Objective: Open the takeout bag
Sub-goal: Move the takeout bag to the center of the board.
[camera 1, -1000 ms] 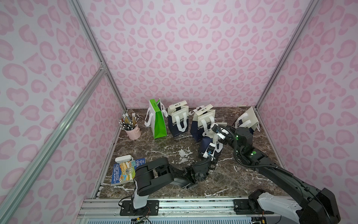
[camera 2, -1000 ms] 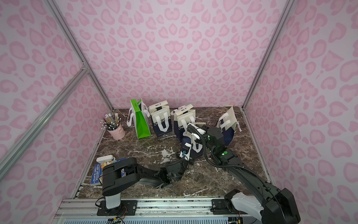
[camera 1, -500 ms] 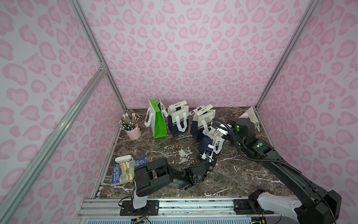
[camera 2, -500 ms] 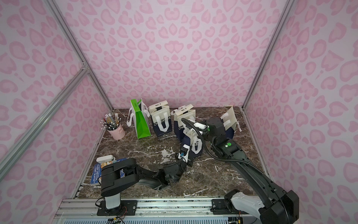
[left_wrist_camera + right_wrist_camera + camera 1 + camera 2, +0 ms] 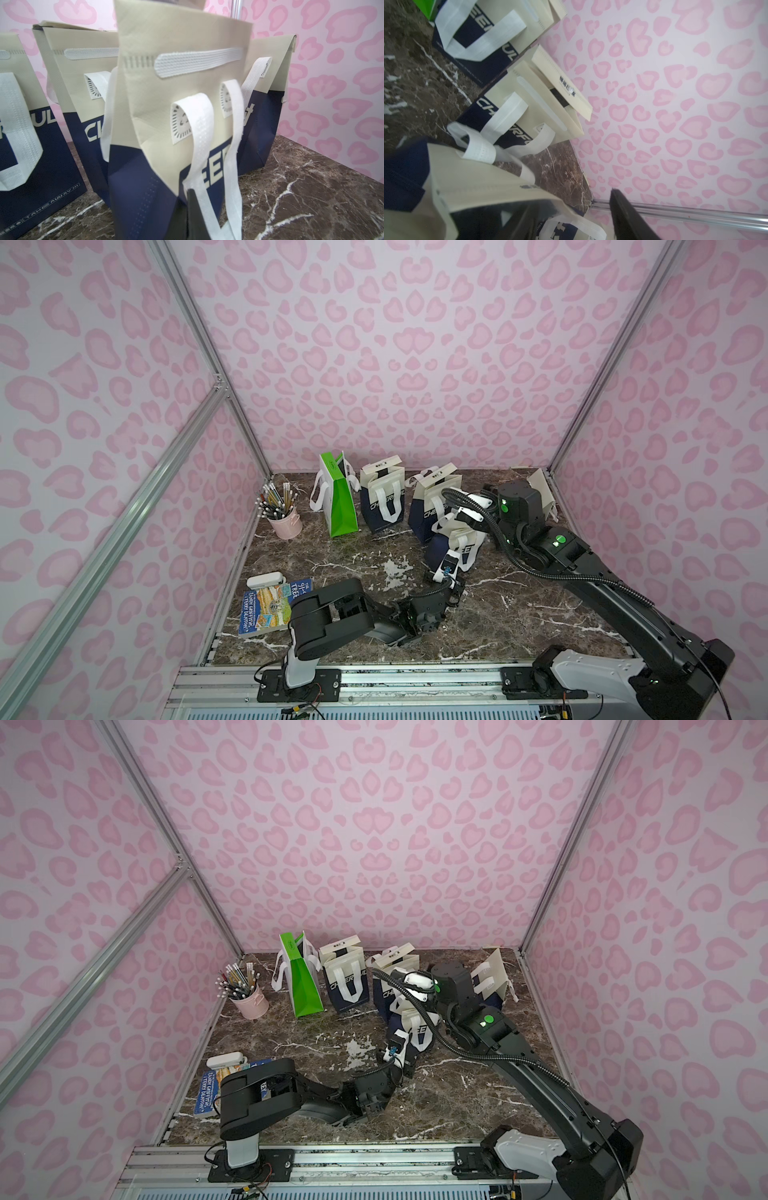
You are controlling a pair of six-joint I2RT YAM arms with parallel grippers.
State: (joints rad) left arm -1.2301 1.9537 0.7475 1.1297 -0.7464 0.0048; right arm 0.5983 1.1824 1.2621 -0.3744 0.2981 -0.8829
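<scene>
Step in hand, as I read it: undoing the top of the bag [image 5: 455, 537], w/ the flap [image 5: 488, 187] lifted and the mouth only part open; dark inside shows under the beige in the R wrist view. R claw [image 5: 573, 199] stands released, its fingers [image 5: 629, 216] spread w/ the bag's beige edge, another bag & wall showing btwn them, nothing pinched. L claw [image 5: 445, 570] is clenched low on the bag's near face, right by the white strap [image 5: 207, 145]. The L wrist view shows one dark finger [image 5: 192, 207] pressed there, so I take it as the anchor grip, tho can't tell if it nips strap or panel. Bag stands on the table [image 5: 519, 614], right of centre, a bit nearer than the row [image 5: 382, 502] of like bags along the far wall. R claw sits at the bag's top, far-right side, just beside the mouth; L claw is at its near-left bottom edge, touching. Next move prob calls for R to get a finger inside the mouth or on the far lip & pull it wide, w/ L as anchor. The bag looks light, so a hard tug could tip or drag it.
</scene>
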